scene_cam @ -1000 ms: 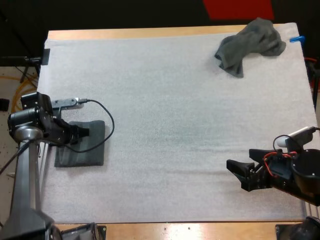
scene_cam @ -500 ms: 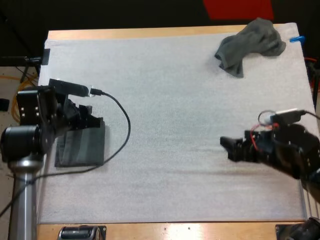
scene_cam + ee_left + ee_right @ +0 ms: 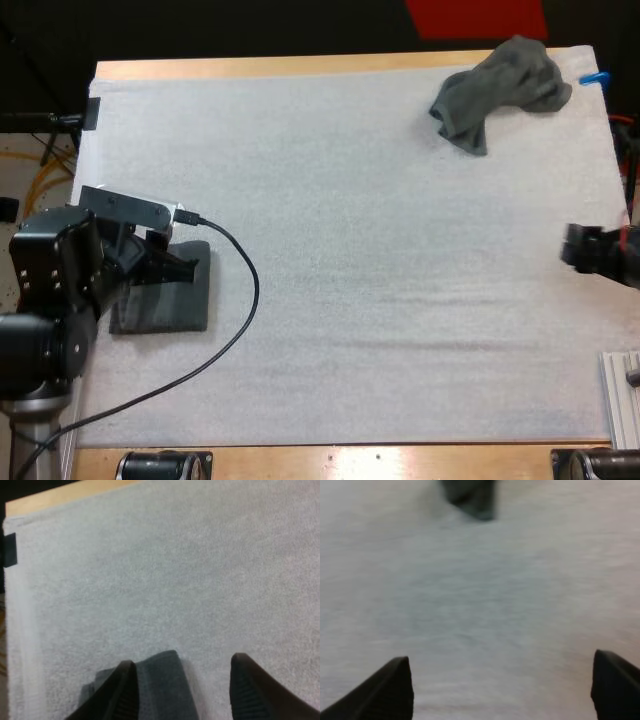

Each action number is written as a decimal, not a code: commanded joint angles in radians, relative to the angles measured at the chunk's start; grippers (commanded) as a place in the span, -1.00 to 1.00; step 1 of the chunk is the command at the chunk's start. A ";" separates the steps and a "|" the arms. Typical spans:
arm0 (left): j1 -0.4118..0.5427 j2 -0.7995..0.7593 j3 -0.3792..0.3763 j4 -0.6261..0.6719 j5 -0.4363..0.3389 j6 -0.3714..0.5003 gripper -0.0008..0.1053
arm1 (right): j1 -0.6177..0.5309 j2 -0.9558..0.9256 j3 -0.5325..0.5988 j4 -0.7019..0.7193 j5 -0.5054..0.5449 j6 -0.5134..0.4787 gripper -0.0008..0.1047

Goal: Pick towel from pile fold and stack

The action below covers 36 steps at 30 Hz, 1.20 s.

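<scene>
High view: left end effector (image 3: 186, 682) spread above folded dark grey-green towel (image 3: 178, 305); right end effector (image 3: 504, 686) spread, apparently facing crumpled grey-green towel (image 3: 500, 88).

Blocky black left arm (image 3: 58, 288) on grey post (image 3: 28, 445); ribbed black tool fingers (image 3: 123, 692).

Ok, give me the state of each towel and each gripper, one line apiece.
crumpled towel: bunched in a heap at the far right corner of the white mat, untouched.
folded towel: folded, lying flat near the mat's left edge.
left gripper: open, over the folded towel.
right gripper: open, over bare mat.
</scene>
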 commanded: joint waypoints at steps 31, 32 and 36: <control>-0.131 -0.696 0.266 0.062 -0.286 -0.002 -0.22 | -0.037 -0.577 0.004 0.135 0.027 -0.143 0.36; -0.131 -0.723 0.266 0.081 -0.299 0.011 -0.22 | -0.037 -0.605 0.022 0.135 0.027 -0.142 0.36; -0.131 -0.824 0.266 0.172 -0.333 0.069 -0.22 | -0.037 -0.711 0.106 0.135 0.027 -0.137 0.36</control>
